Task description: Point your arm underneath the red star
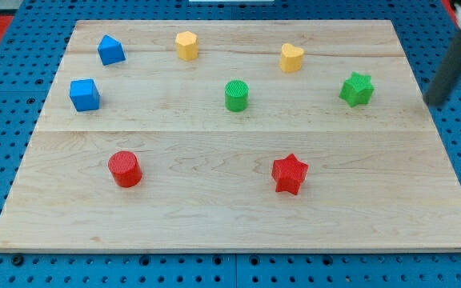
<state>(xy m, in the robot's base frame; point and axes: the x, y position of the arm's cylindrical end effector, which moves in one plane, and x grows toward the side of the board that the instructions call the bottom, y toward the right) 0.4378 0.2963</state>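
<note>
The red star (289,174) lies on the wooden board (230,224), right of centre toward the view's bottom. My rod comes in from the view's top right corner, and my tip (434,102) sits at the board's right edge, far to the right of and above the red star. The nearest block to my tip is the green star (357,89), to its left.
A red cylinder (124,169) is at lower left. A green cylinder (236,95) is at centre. A yellow heart (291,58) and a yellow hexagon (186,46) are along the top. Two blue blocks, one (110,50) above the other (84,94), are at upper left.
</note>
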